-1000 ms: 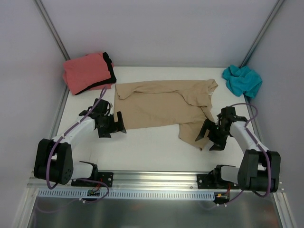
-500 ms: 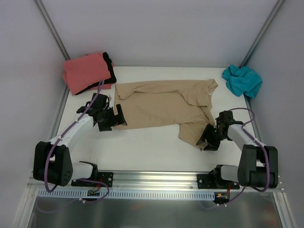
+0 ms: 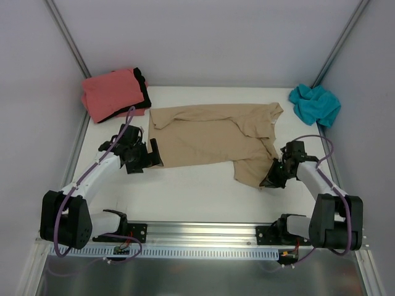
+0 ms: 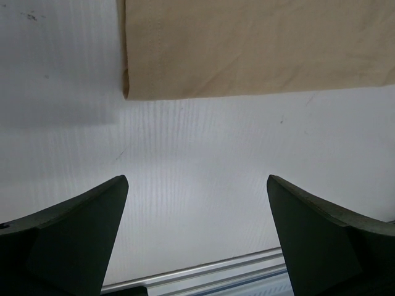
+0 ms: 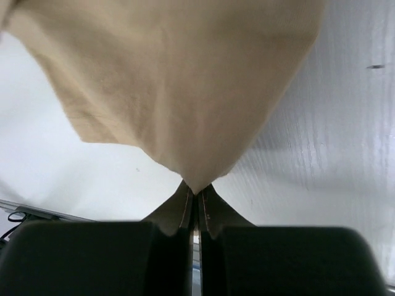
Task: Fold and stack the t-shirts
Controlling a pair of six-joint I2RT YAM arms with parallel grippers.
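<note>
Seen from overhead, with 12 o'clock at the far wall and 6 o'clock at the arm bases, a flat white table (image 3: 197,194) holds four shirts. A tan-beige soft cloth t-shirt (image 3: 210,139) lies spread at the centre. Its long axis runs from 9 o'clock to 3 o'clock, and a loose flap trails from the right end toward 5 o'clock. A straight stitched edge forms the 9 o'clock end; the 3 o'clock end is rumpled, and it is unclear which end is the neck.

The right gripper (image 3: 272,177) sits low at the tip of that trailing flap, at about 4 o'clock on the table. In the right wrist view, its two dark fingers are pressed together with no gap, pinching the pointed tip of the tan cloth (image 5: 179,80) between them (image 5: 196,198).

The left gripper (image 3: 147,159) hovers at about 8 o'clock, just beside the shirt's near left corner. In the left wrist view, its fingers stand wide apart (image 4: 194,185) and hold nothing. The shirt's corner (image 4: 259,43) lies beyond them on bare table.

A coral-pink cloth shirt (image 3: 111,94) lies folded at 10 o'clock on top of a black cloth shirt (image 3: 144,89). A teal cloth shirt (image 3: 315,105) lies crumpled at 2 o'clock.
</note>
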